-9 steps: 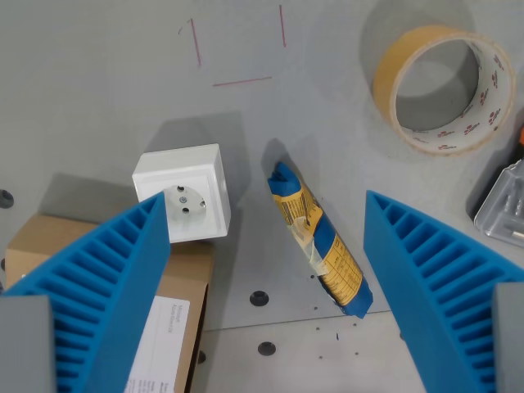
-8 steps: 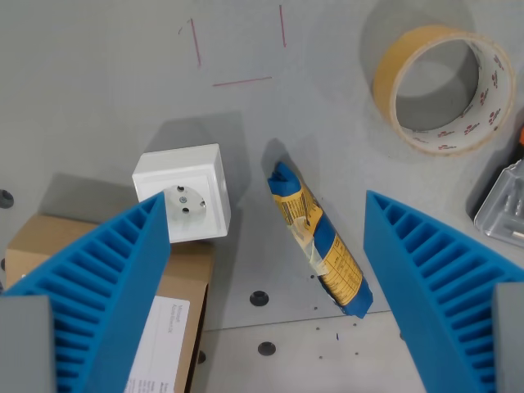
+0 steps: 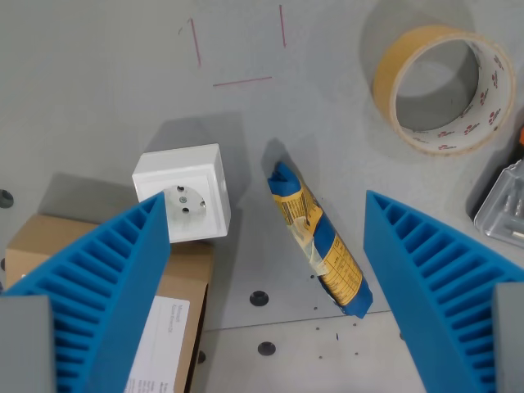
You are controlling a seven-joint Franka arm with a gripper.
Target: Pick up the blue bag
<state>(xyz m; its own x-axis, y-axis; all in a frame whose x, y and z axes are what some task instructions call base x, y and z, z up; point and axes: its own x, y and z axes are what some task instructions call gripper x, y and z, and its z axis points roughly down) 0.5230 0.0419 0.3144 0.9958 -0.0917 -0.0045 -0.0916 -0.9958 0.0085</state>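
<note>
So looking down from the wrist cam, the gripper [image 3: 266, 237] has its jaws spread wide apart with nothing between them but air, the two ribbed blue fingers [image 3: 98, 295] sitting at the wrist view's left and right bottom corners. The blue bag [image 3: 319, 241] lies flat on the grey desk [image 3: 106, 74] in the gap between the fingers, closer to the right one but not touching either. It's more of a rolled-up blue and yellow packet with some print on it, lying on a diagonal, top end pointing toward the upper left and bottom end toward the lower right. Just beside it on the wrist view's left is a white socket box [image 3: 187, 194], a small gap between the two, and the left finger overlaps the socket's lower corner in the picture. Below that a cardboard box [image 3: 49, 237] with a white label is mostly hidden behind the same finger. Up in the top right there's a roll of tape [image 3: 442, 86], well apart from the bag. At the right edge a clear plastic case [image 3: 506, 205] pokes into view, can't tell what's in it. A few red pen lines [image 3: 241, 80] are drawn on the desk near the top.
</note>
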